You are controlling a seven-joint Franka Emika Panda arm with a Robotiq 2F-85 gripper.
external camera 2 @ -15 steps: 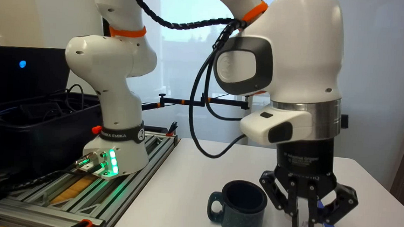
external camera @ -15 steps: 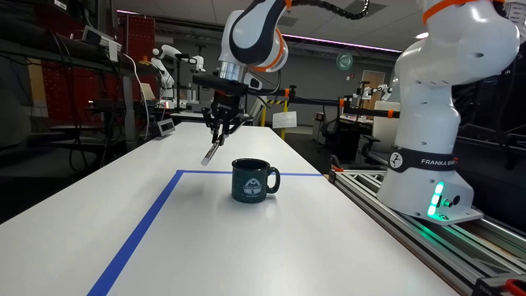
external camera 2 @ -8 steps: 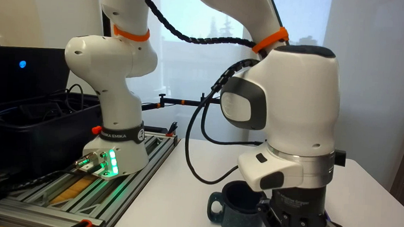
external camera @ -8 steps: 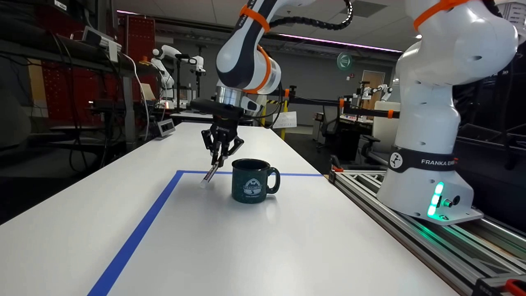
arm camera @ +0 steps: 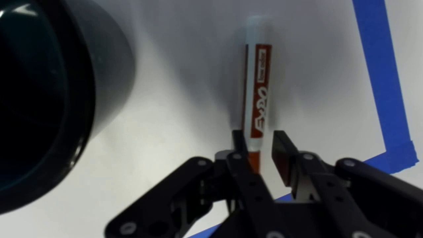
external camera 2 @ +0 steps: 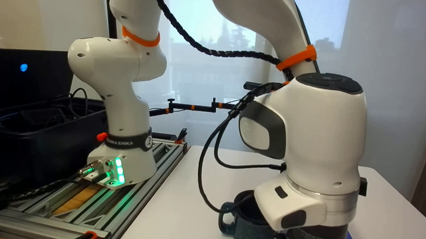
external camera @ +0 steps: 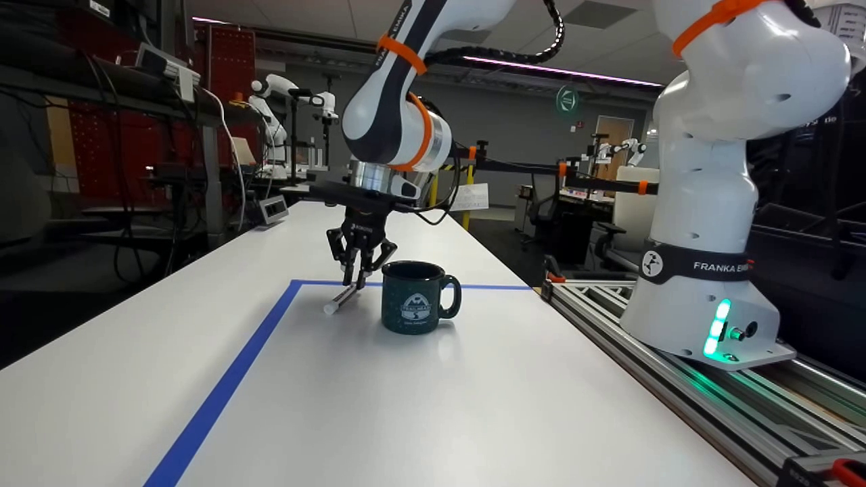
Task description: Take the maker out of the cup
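The maker is a slim white marker with a dark red label and a red end. It lies on the white table beside the cup; it shows in an exterior view and the wrist view. The cup is a dark green mug with a pale mark, upright in both exterior views and at the left of the wrist view. My gripper is open, low over the marker's red end. In the wrist view the fingertips stand either side of the marker, with a gap on the right.
Blue tape marks lines on the table, with a corner near the marker in the wrist view. The cup stands close beside my gripper. The robot base stands on a metal rail at the table's edge.
My gripper has come down to the table with the marker, beside the cup. Its fingers have opened and let go. The marker has tipped from slanted to lying flat. The cup has not moved.
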